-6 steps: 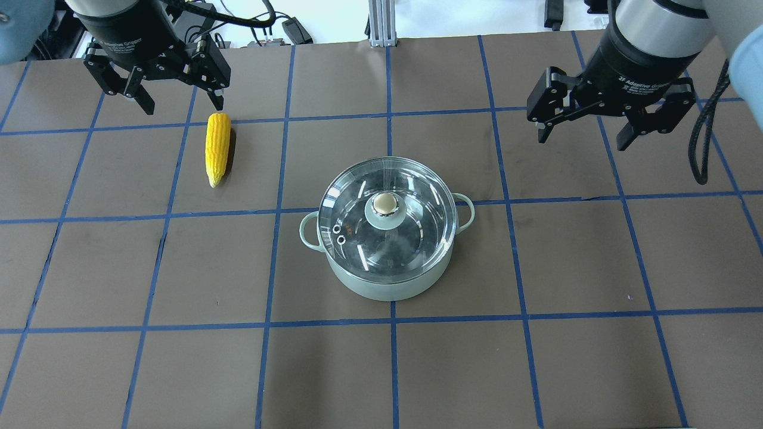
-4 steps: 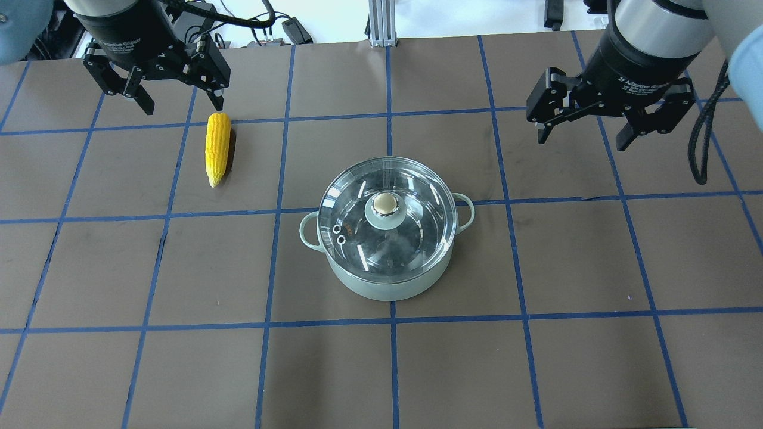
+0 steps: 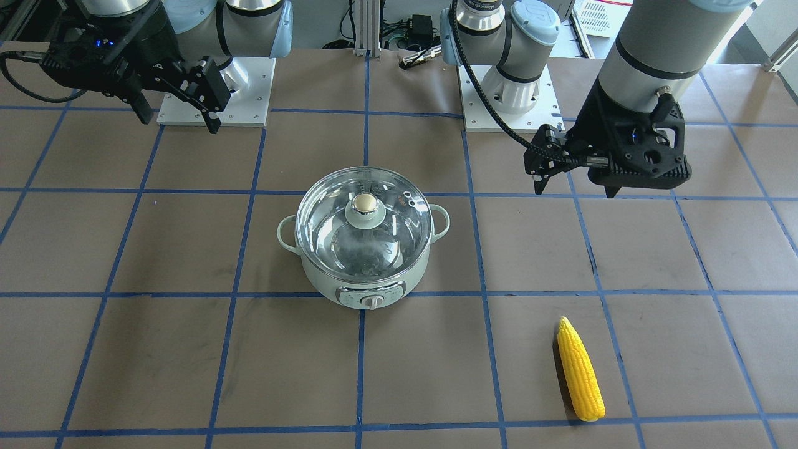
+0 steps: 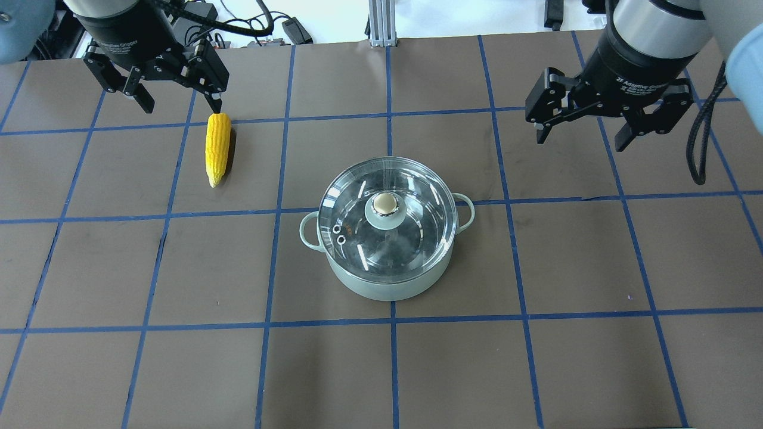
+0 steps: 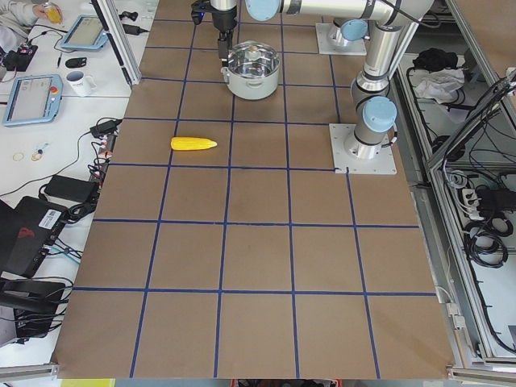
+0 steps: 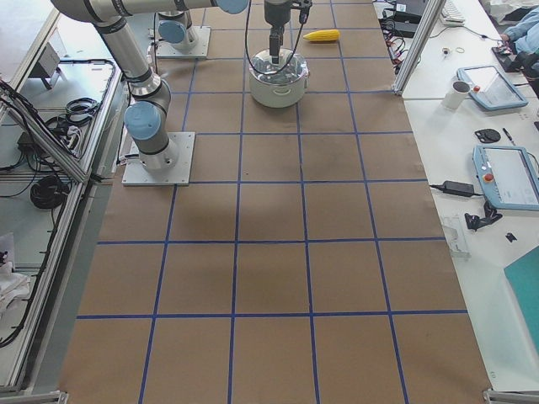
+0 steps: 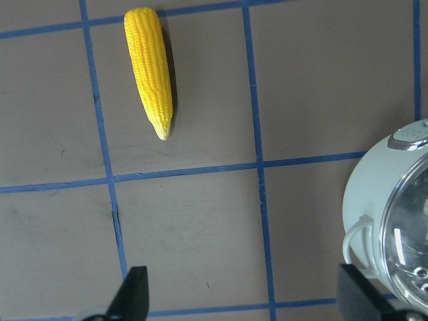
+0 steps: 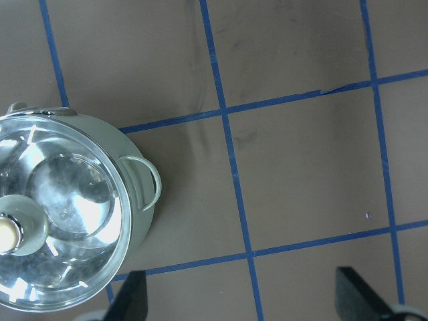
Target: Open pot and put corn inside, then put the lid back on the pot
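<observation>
Left end effector (image 4: 182, 107) and right end effector (image 4: 580, 142) shifted, gaping empty over gridded table (image 4: 506, 369).

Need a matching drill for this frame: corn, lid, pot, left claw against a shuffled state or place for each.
Column A
1 corn
2 lid
3 pot
4 left claw

Column B
a open, empty
b clear glass, sitting on the pot
c lying on the table, apart from the pot
d pale green, closed

Pairs: 1-c, 2-b, 3-d, 4-a
</observation>
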You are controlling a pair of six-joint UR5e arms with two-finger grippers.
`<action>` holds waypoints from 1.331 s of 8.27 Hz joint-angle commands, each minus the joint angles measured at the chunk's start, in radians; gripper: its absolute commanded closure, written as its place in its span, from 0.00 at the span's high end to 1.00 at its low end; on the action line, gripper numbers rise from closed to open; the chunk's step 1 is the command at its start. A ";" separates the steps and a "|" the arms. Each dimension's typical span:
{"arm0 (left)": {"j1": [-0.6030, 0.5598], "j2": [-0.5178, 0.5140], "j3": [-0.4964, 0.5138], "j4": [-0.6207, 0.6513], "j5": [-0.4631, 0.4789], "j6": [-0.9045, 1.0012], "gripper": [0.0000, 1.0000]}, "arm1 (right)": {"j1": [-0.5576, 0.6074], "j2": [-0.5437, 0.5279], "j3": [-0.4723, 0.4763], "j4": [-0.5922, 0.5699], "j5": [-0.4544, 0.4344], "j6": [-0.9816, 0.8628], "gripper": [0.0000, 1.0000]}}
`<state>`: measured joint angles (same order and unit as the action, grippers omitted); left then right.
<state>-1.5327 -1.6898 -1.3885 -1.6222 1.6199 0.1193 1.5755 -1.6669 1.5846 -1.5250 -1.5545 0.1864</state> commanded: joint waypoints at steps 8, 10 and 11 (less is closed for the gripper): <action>0.167 -0.428 -0.083 0.541 -0.011 0.079 1.00 | 0.372 0.354 0.029 -0.334 0.033 0.384 1.00; 0.169 -0.500 -0.083 0.583 -0.014 0.071 1.00 | 0.402 0.361 0.029 -0.333 0.031 0.432 1.00; 0.169 -0.516 -0.083 0.620 -0.015 0.056 1.00 | 0.403 0.366 0.035 -0.334 0.031 0.430 1.00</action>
<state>-1.3663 -2.1601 -1.4707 -1.0623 1.6076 0.1918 1.9641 -1.3109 1.6105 -1.8520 -1.5232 0.5983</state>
